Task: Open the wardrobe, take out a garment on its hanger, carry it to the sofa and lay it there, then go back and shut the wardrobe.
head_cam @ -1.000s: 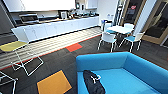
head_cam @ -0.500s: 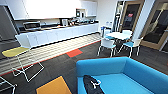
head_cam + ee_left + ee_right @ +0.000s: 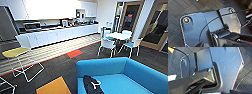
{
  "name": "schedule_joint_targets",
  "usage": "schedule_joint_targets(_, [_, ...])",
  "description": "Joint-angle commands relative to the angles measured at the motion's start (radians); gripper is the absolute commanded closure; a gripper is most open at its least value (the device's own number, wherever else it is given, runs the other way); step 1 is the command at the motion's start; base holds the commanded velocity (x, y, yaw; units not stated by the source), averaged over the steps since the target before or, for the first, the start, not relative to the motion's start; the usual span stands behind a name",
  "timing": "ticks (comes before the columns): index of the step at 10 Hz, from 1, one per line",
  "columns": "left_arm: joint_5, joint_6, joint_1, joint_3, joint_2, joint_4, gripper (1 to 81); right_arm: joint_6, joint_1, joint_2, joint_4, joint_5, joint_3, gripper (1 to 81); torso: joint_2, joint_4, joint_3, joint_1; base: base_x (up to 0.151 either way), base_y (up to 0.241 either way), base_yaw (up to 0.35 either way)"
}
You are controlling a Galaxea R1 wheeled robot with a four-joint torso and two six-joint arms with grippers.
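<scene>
The bright blue sofa [image 3: 130,72] stands at the lower right of the head view. The black garment [image 3: 90,86] lies crumpled on its seat, against the left arm. The pale hanger [image 3: 96,83] shows as a thin curved piece on top of the fabric. Nothing holds the garment. In the left wrist view, dark parts of my left gripper [image 3: 200,44] sit over the robot's plate above grey carpet. My right gripper [image 3: 196,86] shows as a dark shape in the right wrist view, also over carpet.
A yellow-seated stool [image 3: 15,52] and a white wire chair [image 3: 26,41] stand at the left. A long white kitchen counter [image 3: 57,33] runs along the back. A white table [image 3: 120,36] with chairs [image 3: 108,45] sits behind the sofa. Orange carpet tiles [image 3: 53,87] lie in front.
The whole head view has shifted slightly, so the camera has moved a little. The garment lies on the sofa as before.
</scene>
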Motion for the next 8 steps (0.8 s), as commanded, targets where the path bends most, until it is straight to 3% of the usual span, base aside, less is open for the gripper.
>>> schedule_joint_targets(1, [0.037,0.011,-0.049,0.013,-0.003,0.019,1.0,-0.002,0.024,0.010,-0.001,-0.062,0.007,1.0,0.000,0.000,0.000,0.001,0.000,0.000,0.000])
schedule_joint_targets(4, [0.012,0.011,-0.049,-0.030,0.013,0.018,1.0,-0.002,0.021,0.010,-0.001,-0.062,0.007,1.0,0.000,0.000,0.000,0.001,0.000,0.000,0.070])
schedule_joint_targets(5, [-0.022,0.011,-0.049,-0.064,0.022,0.018,1.0,-0.002,0.021,0.010,-0.001,-0.062,0.007,1.0,0.000,0.000,0.000,0.001,0.000,0.000,0.215])
schedule_joint_targets(8, [-0.034,0.013,-0.044,-0.090,0.031,0.018,1.0,-0.002,0.023,0.011,-0.001,-0.062,0.007,1.0,0.000,0.000,0.000,0.001,0.000,0.000,0.220])
